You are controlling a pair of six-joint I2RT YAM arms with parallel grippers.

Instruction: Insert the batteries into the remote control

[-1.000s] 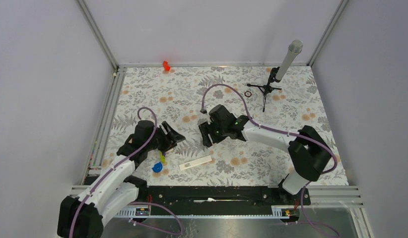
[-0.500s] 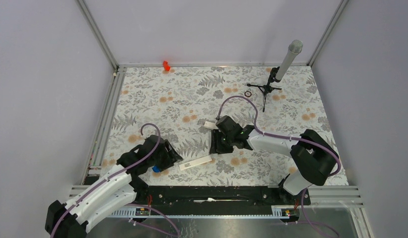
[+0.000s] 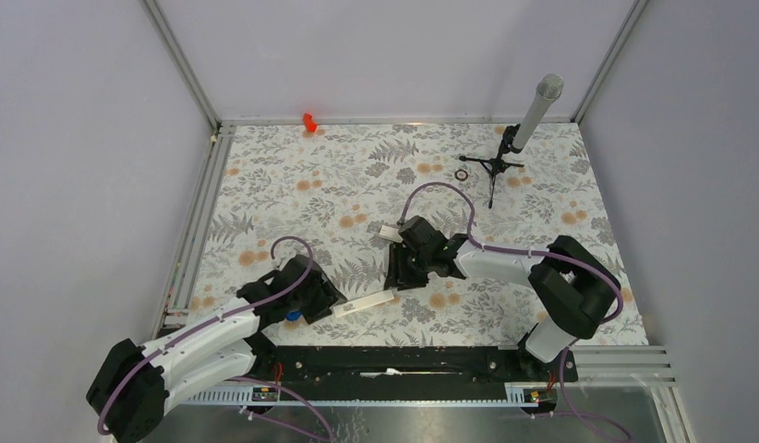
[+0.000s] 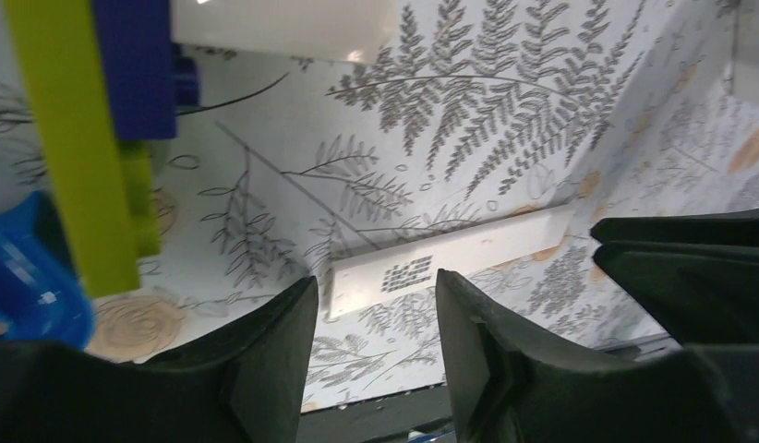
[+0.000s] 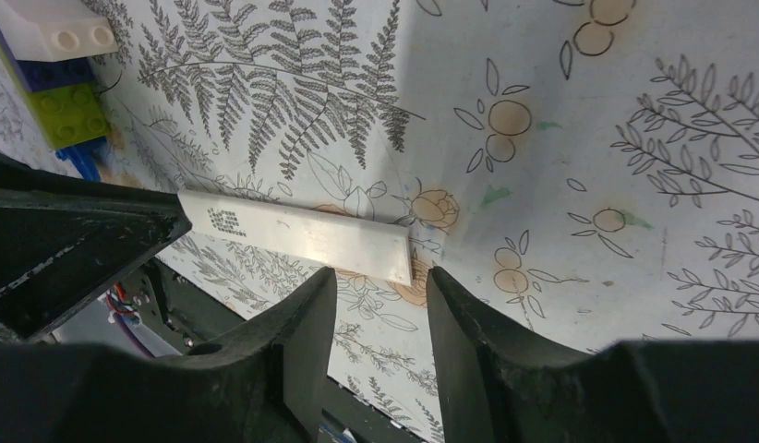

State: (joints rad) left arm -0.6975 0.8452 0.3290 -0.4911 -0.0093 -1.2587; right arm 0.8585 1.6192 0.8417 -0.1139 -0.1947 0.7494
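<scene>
The slim white rectangular remote control [image 3: 365,302] lay flat on the fern-printed table [image 3: 357,175] near its front edge. Its left end sat just before the left gripper [image 4: 376,281] (fingers apart, holding nothing). The right gripper [image 5: 380,272] hung low behind the bar's other end, fingers likewise spread and empty.

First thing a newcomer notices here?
The white remote control lying near the front edge of the table, with the left arm and right arm holding open jaws at its two ends. Next, the blue-and-yellow toy cluster beside the left arm, and the microphone stand at the far right corner.
</scene>
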